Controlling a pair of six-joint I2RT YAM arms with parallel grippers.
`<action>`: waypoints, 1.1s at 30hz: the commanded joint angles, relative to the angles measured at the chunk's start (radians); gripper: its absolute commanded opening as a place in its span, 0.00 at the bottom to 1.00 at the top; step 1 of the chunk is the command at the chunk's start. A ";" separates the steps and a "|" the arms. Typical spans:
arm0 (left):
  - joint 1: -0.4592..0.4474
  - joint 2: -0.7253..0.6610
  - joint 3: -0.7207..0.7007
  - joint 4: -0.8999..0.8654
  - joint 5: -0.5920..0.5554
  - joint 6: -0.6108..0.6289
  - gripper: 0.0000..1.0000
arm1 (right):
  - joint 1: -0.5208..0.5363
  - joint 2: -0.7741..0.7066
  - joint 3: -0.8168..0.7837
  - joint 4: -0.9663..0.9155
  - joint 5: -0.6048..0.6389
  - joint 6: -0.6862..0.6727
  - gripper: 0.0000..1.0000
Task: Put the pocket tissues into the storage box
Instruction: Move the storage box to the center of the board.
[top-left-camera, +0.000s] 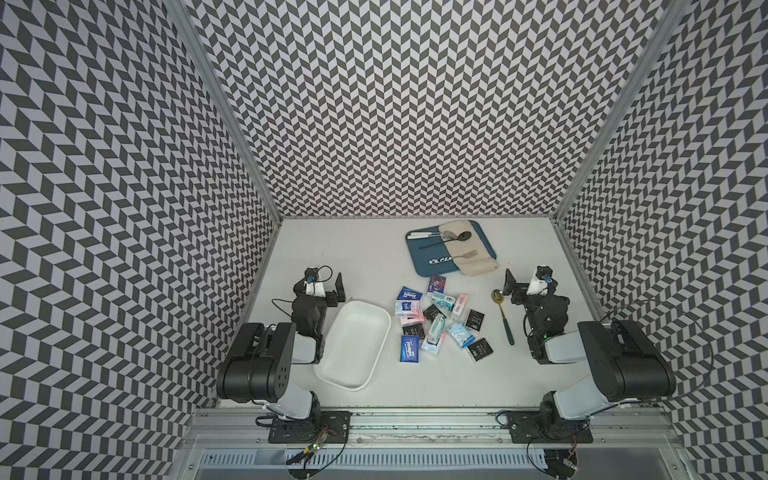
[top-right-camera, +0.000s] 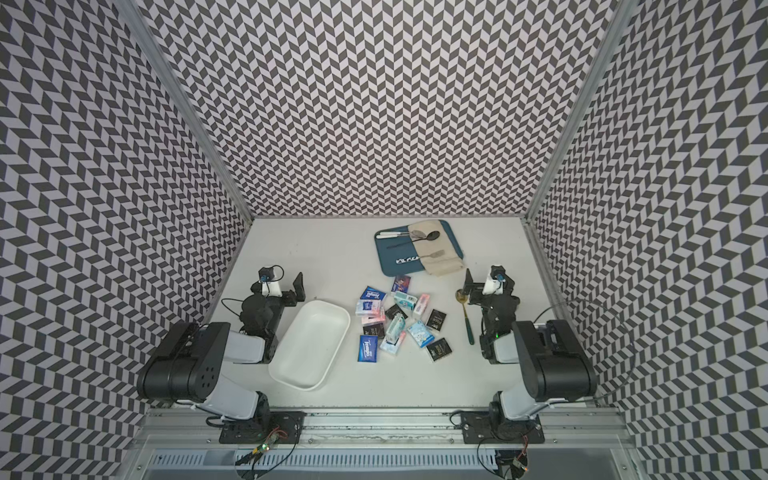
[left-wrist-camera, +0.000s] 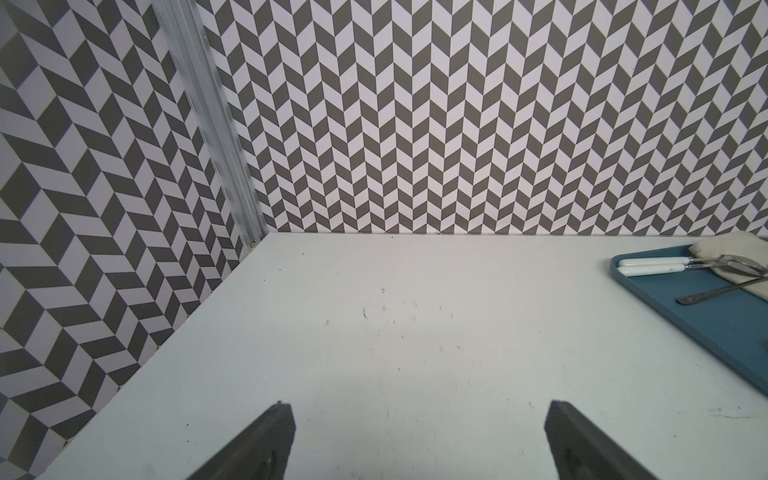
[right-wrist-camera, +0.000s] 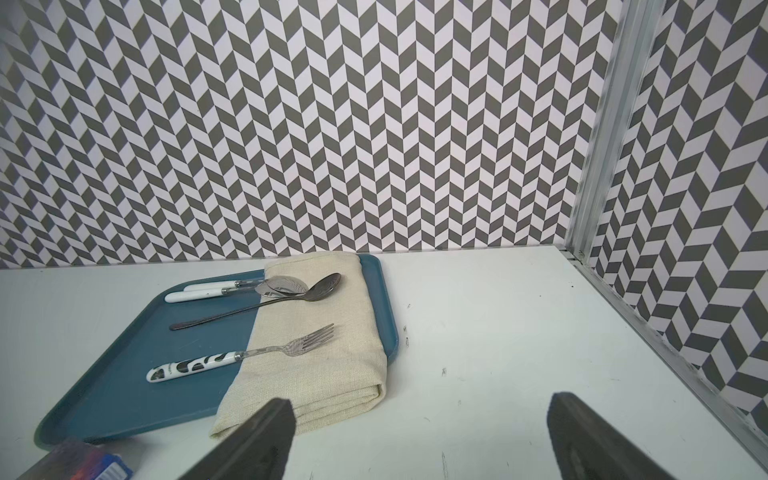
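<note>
White table (top-left-camera: 365, 257); left gripper (left-wrist-camera: 419, 415), right gripper (right-wrist-camera: 420, 403) spread wide, both held low, pointing toward back wall (top-left-camera: 415, 124).

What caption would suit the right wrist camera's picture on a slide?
Open right gripper facing a blue tray that holds a beige cloth and cutlery.

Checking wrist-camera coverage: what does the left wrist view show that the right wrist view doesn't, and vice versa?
Left wrist only: the left gripper, jaws open. Right wrist only: the right gripper, open; a fork with black-and-white patterned handle; a corner of one dark plastic-wrapped tissue packet. Both: the flat blue tray, folded beige cloth, two white-handled utensils, white table.
</note>
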 joint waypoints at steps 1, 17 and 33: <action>0.006 0.001 0.014 0.007 0.003 -0.001 1.00 | 0.003 0.006 -0.005 0.054 -0.007 -0.009 0.99; 0.006 -0.002 0.015 0.001 0.003 -0.002 1.00 | -0.007 0.006 -0.002 0.050 -0.026 -0.005 0.99; -0.009 -0.132 0.395 -0.757 -0.048 -0.091 1.00 | 0.005 -0.296 0.283 -0.753 0.119 0.240 0.92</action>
